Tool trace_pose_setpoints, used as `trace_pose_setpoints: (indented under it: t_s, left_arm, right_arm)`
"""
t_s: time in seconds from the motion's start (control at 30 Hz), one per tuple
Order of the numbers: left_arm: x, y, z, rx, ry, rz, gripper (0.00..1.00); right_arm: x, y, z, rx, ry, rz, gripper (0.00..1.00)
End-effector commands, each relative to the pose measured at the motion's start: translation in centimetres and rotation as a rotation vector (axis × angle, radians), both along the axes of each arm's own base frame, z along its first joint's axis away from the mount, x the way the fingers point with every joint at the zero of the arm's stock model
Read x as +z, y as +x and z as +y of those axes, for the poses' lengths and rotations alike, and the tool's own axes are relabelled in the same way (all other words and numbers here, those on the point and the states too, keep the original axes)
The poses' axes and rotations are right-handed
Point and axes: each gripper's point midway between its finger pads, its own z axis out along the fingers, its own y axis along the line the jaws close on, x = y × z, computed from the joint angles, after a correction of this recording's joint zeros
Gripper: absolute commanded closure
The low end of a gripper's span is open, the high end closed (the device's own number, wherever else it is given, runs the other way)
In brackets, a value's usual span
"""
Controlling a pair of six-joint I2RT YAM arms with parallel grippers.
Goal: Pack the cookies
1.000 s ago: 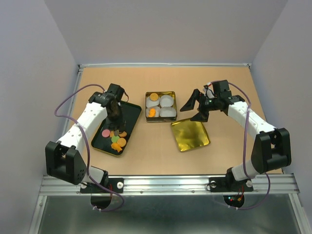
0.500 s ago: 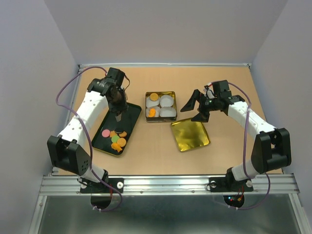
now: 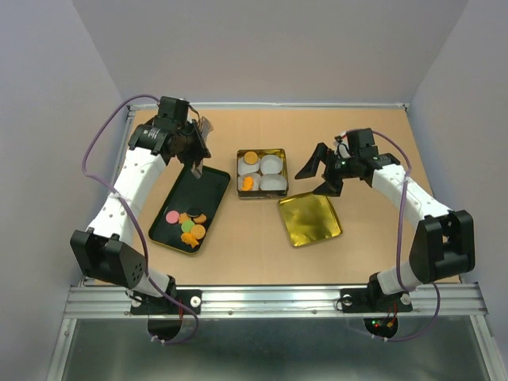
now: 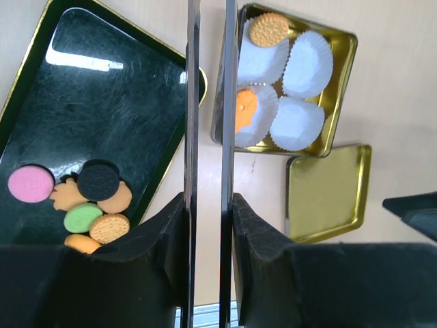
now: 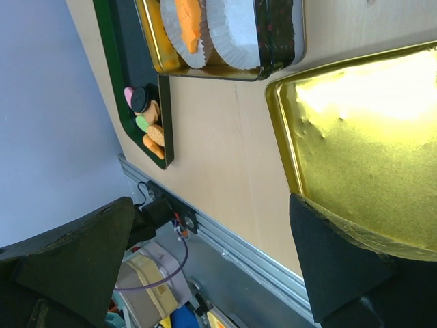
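Note:
The cookies [image 3: 189, 226] lie in a heap at the near end of a black tray [image 3: 205, 187]: one pink, one green, one dark and several orange. In the left wrist view the heap [image 4: 92, 205] shows at lower left. Two more orange cookies sit in paper cups in the gold tin [image 3: 261, 150], also seen in the left wrist view [image 4: 268, 29]. My left gripper [image 3: 195, 157] is raised over the tray's far end, its jaws [image 4: 210, 201] shut on thin tweezers. The tweezer blades stand slightly apart with nothing seen between them. Their tips are out of view. My right gripper [image 3: 320, 171] is wide open and empty [image 5: 212, 201] above the lid's far edge.
The gold square lid [image 3: 309, 220] lies upturned near the tin, to its right. Two empty white paper cups [image 3: 272, 164] fill the tin's right half. The metal rail [image 3: 270, 300] runs along the table's near edge. Walls close in the left, far and right sides.
My left gripper has risen from the cookie heap and moved toward the far end of the tray. The right gripper has barely moved.

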Motion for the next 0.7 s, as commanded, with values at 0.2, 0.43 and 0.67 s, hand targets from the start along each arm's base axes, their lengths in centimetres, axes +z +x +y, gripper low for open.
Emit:
trace_pose_setpoints:
  t_s: [0.2, 0.43, 0.67]
  left_arm:
    - [9.7, 0.8, -2.4, -0.142, -0.250, -0.389, 1.00]
    - [7.6, 0.9, -3.6, -0.251, -0.230, -0.346, 1.00]
    - [4.5, 1.2, -5.5, -0.343, -0.101, -0.266, 1.00]
  right_arm:
    - [3.2, 1.9, 0.0, -0.020, -0.001, -0.104, 0.00]
    - [3.1, 2.2, 0.0, -0.030, -0.004, -0.095, 0.00]
    - [2.8, 2.0, -0.2, -0.041, -0.005, -0.083, 0.00]
